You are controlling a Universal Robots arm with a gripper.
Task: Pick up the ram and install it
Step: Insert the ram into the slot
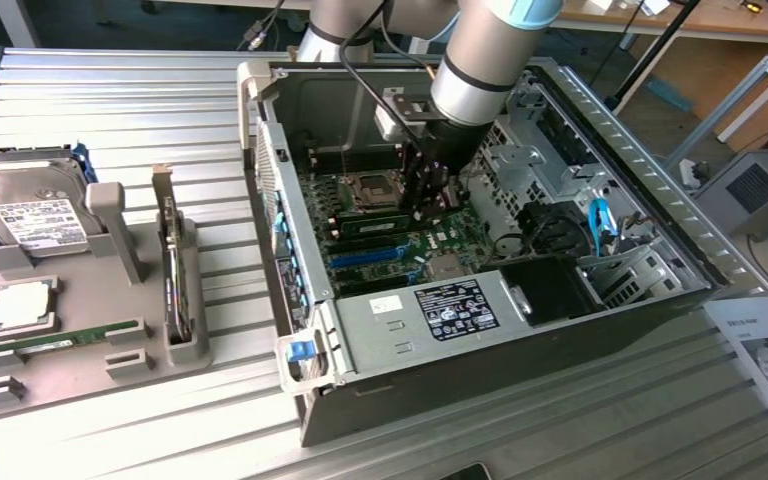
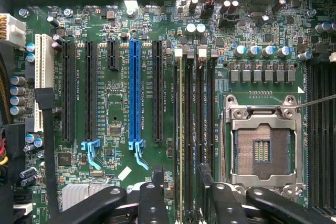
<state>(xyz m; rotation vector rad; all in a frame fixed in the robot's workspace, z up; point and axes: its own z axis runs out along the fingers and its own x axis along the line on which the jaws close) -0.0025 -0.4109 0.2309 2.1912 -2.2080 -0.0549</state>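
Note:
The ram (image 2: pixel 181 119) stands edge-on in one of the black memory slots (image 2: pixel 202 129) on the motherboard, between the long card slots and the empty processor socket (image 2: pixel 261 150). My gripper (image 2: pixel 181 177) is right over one end of it, open, with a black finger (image 2: pixel 153 198) on either side and a gap to the stick. In the exterior view the gripper (image 1: pixel 427 205) reaches down into the open computer case (image 1: pixel 357 330), and the seated ram (image 1: pixel 371 227) shows as a green strip beside it.
A grey tray (image 1: pixel 91 350) at the exterior view's left carries a hard drive (image 1: pixel 31 215), a square silver processor (image 1: pixel 21 303), an upright expansion card (image 1: pixel 171 260) and another green stick (image 1: pixel 57 342). Case walls, the drive cage (image 1: pixel 558 235) and cables crowd the arm.

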